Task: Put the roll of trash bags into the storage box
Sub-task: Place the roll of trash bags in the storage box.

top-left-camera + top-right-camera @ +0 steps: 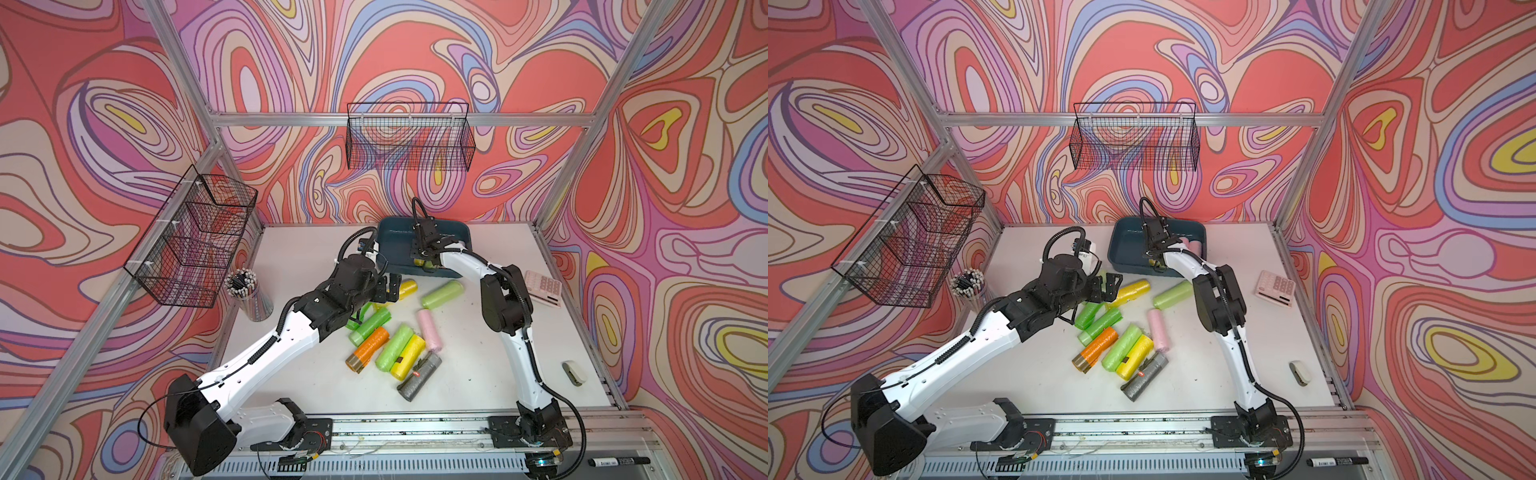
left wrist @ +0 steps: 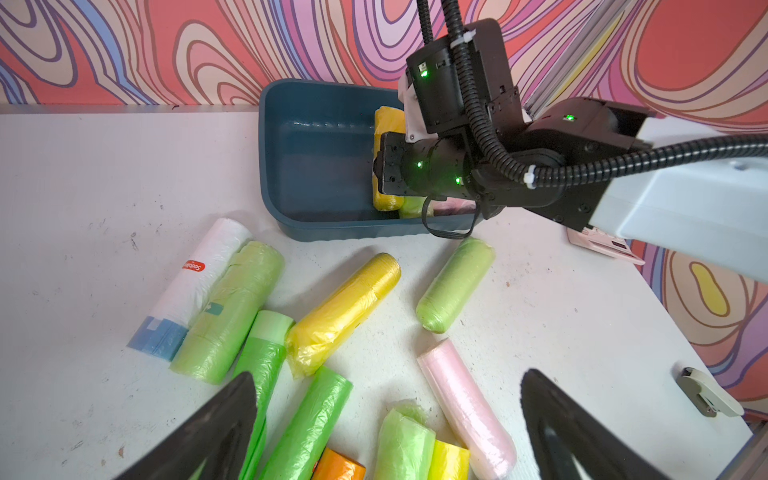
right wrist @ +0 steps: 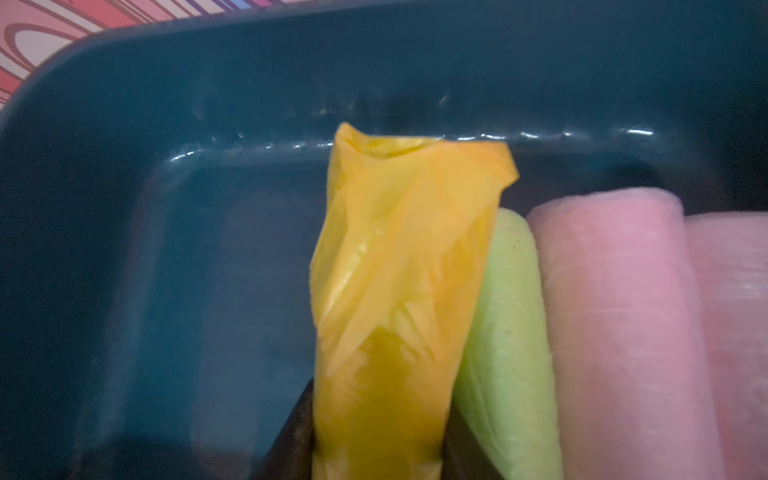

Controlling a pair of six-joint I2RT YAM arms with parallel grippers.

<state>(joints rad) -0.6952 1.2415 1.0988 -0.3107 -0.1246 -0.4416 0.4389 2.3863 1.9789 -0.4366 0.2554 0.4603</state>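
The right gripper (image 3: 376, 449) is clamping yellow trash-bag roll (image 3: 399, 291) inside storage box (image 3: 166, 124), apparently against green roll (image 3: 511, 353); left gripper (image 2: 386, 374) is hovering, jaws released.

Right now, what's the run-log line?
right gripper: shut on yellow roll | roll: inside storage box | left gripper: open over loose rolls

storage box (image 3: 124, 124): dark teal | yellow roll (image 3: 395, 291) | green roll (image 3: 511, 353) | pink roll (image 3: 615, 311) | wall (image 1: 374, 50): red-lilac swirls | table (image 1: 478, 374): white

Swirly red-pink walls (image 1: 415, 50) enclose a white table (image 1: 478, 374).
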